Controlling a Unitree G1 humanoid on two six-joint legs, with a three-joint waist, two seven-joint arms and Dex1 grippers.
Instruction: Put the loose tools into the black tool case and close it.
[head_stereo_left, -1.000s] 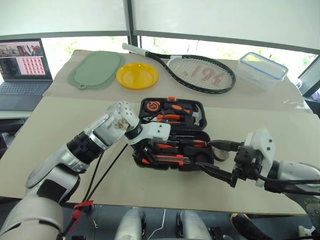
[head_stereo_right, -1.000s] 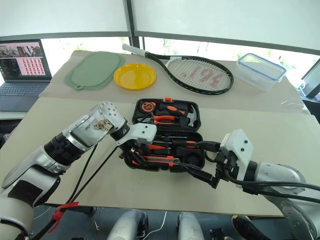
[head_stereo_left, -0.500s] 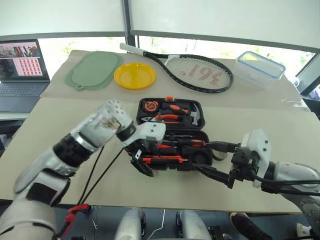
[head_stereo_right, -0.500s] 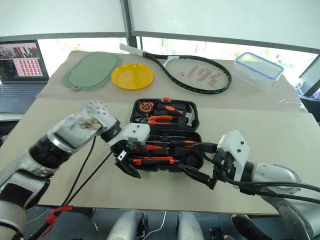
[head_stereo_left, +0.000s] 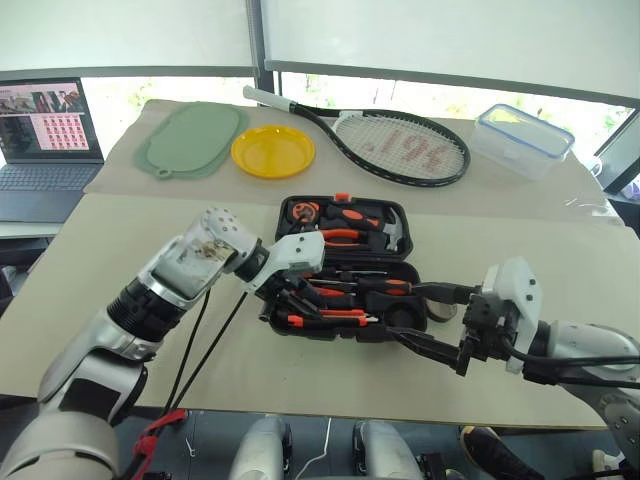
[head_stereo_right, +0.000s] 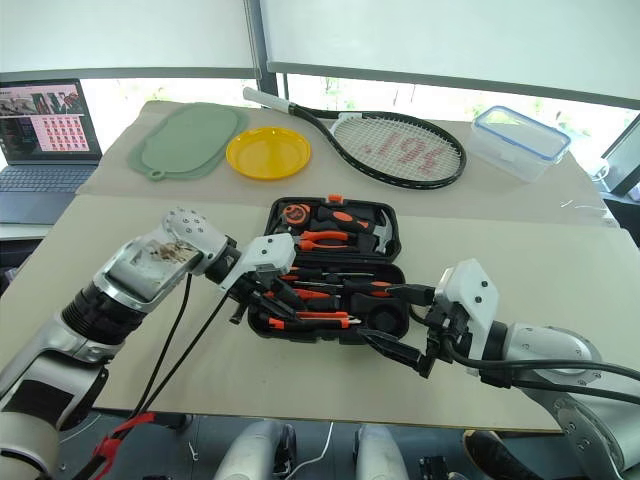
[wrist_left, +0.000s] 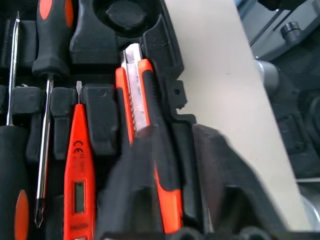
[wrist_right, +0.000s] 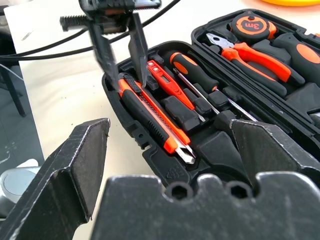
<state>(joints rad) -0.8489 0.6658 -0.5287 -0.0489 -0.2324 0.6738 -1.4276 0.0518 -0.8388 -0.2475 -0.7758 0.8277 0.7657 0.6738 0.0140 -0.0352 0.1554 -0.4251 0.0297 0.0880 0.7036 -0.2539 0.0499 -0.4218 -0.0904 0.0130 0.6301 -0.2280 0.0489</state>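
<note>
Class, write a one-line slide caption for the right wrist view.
Left gripper straddles the utility knife in the open black tool case.

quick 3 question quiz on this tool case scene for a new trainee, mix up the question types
1. True or false: the black tool case is closed.
2. Which tool lies in the case right under the left gripper? A) hammer B) utility knife C) tape measure
3. Fill in: the right gripper hangs by the case's right end with its jaws ____.

Key: 1 false, the case lies open with tools in its recesses. 2 B. 3 open.
</note>
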